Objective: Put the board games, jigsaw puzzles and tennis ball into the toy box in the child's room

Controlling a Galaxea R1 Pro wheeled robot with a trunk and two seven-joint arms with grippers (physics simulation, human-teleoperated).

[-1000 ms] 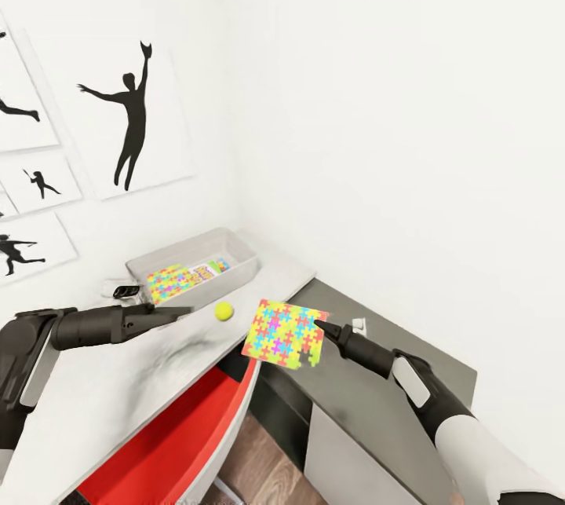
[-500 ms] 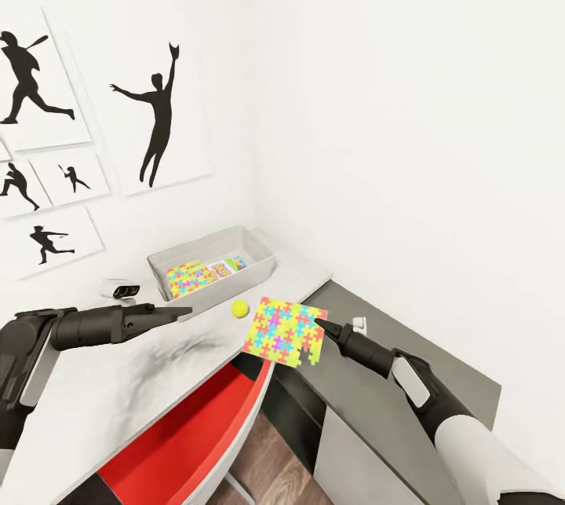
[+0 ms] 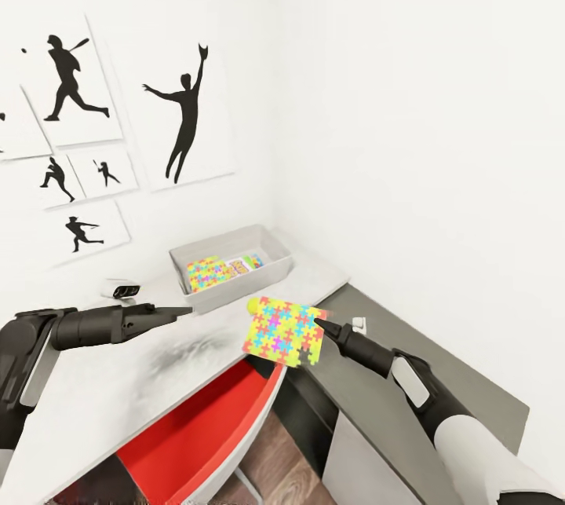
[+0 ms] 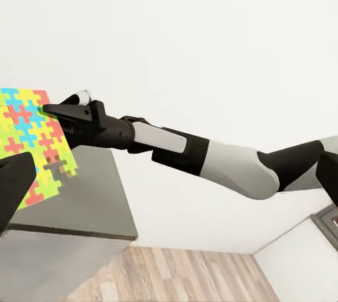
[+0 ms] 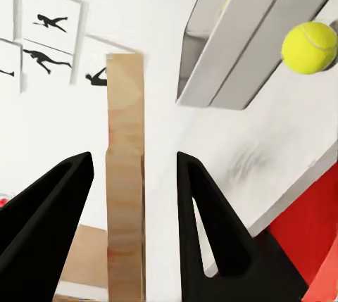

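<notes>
While the right gripper [image 3: 320, 323] pinches a jigsaw puzzle [image 3: 284, 332] in the air by the table [image 3: 118, 379] edge, the toy box [image 3: 231, 267] sits beyond, already holding another. Left gripper [image 3: 182, 310] looks open and empty.

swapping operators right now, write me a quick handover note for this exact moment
Right claw: shut on a jigsaw puzzle, held in the air over the table's front edge.
Left claw: holds nothing, over the table, pointing toward the toy box; open.
Done: one jigsaw puzzle and a printed box, apparently a board game, lie in the toy box.
Left: drop the held puzzle in, then the tennis ball, which sits on the table beside the box.
</notes>
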